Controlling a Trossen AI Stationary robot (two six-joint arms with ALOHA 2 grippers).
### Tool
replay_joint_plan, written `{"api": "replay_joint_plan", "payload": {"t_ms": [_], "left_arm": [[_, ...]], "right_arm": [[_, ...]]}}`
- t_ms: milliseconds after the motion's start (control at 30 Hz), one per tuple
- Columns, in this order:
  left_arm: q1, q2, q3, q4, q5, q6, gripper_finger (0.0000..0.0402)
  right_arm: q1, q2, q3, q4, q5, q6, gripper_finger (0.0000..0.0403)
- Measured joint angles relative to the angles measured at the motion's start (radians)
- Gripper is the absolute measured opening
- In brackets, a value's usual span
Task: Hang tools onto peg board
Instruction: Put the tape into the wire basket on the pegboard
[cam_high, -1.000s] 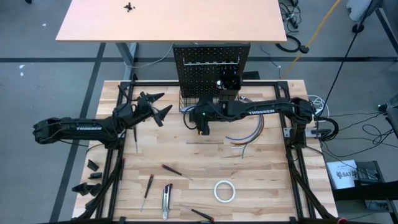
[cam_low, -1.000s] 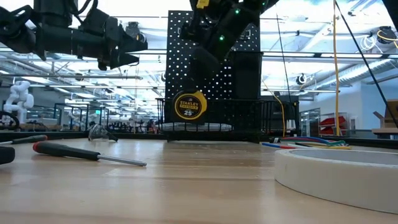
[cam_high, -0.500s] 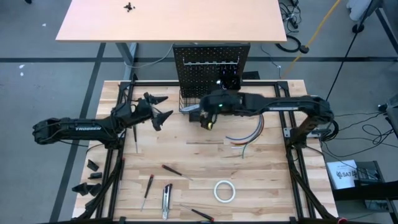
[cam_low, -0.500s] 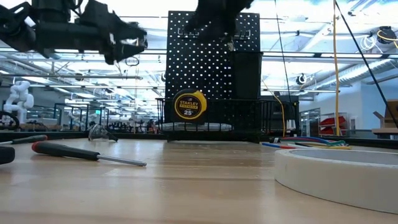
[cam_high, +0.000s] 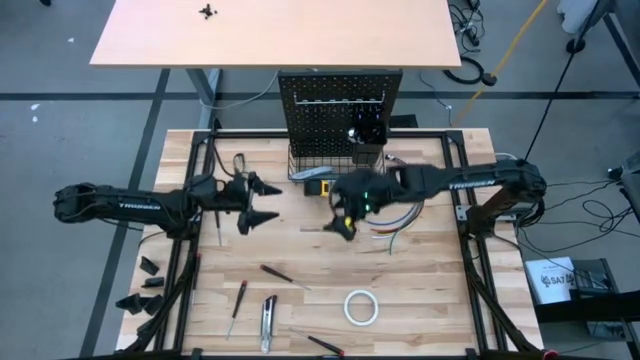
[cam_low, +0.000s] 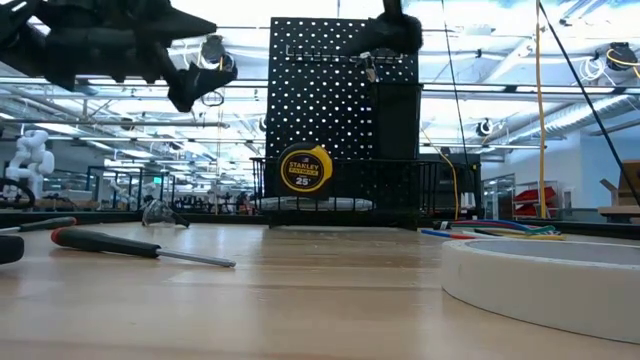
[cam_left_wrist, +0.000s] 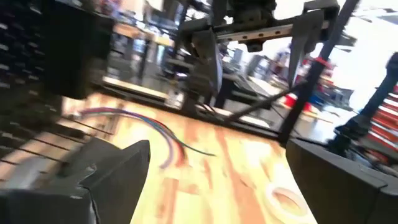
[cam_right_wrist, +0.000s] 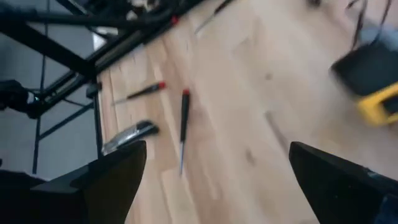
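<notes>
Tape measure (cam_low: 303, 168) hangs on peg board (cam_low: 330, 95) basket.

The black perforated peg board (cam_high: 338, 105) is standing upright at the table's twelve o'clock edge, with the yellow tape measure (cam_low: 303, 169) hanging at its foot. Red-and-black screwdrivers (cam_high: 276, 272), a grey utility knife (cam_high: 267, 323) and the white tape roll (cam_high: 361, 308) are lying flat toward six o'clock. What may be safety glasses are lying near ten o'clock.

— Any lettering on my screens?

— Yes. In the low view the yellow tape measure (cam_low: 303, 168) by the peg board (cam_low: 340, 110) reads "STANLEY" with "25" under it.

— The arms?

— From above I read "TROSSEN" in white on the left arm (cam_high: 130, 205); the right arm's (cam_high: 470, 183) marking reads the same.
</notes>
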Motion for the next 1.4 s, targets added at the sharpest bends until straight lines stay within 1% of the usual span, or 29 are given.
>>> {"api": "replay_joint_plan", "payload": {"t_ms": [133, 367, 433, 467, 533, 600, 700, 800, 933, 1000, 1100, 1233, 1400], "left_arm": [[-0.072, 0.000, 0.000, 0.001, -0.002, 0.017, 0.0377], [-0.135, 0.000, 0.000, 0.000, -0.025, 0.029, 0.0377], [-0.148, 0.000, 0.000, 0.000, -0.043, 0.029, 0.0377], [-0.153, 0.000, 0.000, 0.000, -0.051, 0.029, 0.0377], [-0.157, 0.000, 0.000, 0.001, -0.060, 0.034, 0.0377], [-0.159, 0.000, 0.000, 0.001, -0.062, 0.034, 0.0377], [-0.159, 0.000, 0.000, 0.001, -0.062, 0.029, 0.0377], [-0.159, 0.000, 0.000, 0.001, -0.062, 0.029, 0.0377], [-0.160, 0.000, 0.000, 0.001, -0.062, 0.026, 0.0377], [-0.166, 0.000, 0.000, 0.001, -0.064, 0.026, 0.0377], [-0.178, 0.000, 0.000, -0.003, -0.064, 0.026, 0.0377], [-0.190, 0.000, 0.000, -0.049, -0.066, 0.026, 0.0377], [-0.201, 0.000, 0.000, -0.106, -0.087, 0.026, 0.0377]], "right_arm": [[0.113, 0.014, 0.000, -0.018, 0.106, 0.087, 0.0389], [0.306, 0.065, 0.000, -0.017, 0.164, 0.177, 0.0389], [0.348, 0.099, 0.000, -0.009, 0.162, 0.247, 0.0389], [0.366, 0.119, 0.000, -0.011, 0.138, 0.288, 0.0389], [0.385, 0.160, 0.000, -0.014, 0.027, 0.360, 0.0389], [0.410, 0.197, 0.000, -0.024, -0.014, 0.440, 0.0385], [0.456, 0.249, 0.000, -0.028, -0.004, 0.489, 0.0374], [0.493, 0.286, 0.000, -0.086, 0.058, 0.535, 0.0362], [0.528, 0.311, -0.001, -0.200, 0.163, 0.543, 0.0346], [0.541, 0.325, -0.001, -0.259, 0.197, 0.542, 0.0341], [0.552, 0.350, -0.001, -0.310, 0.213, 0.538, 0.0339], [0.553, 0.400, -0.001, -0.284, 0.212, 0.485, 0.0339], [0.549, 0.459, -0.001, -0.266, 0.207, 0.471, 0.0337]]}}
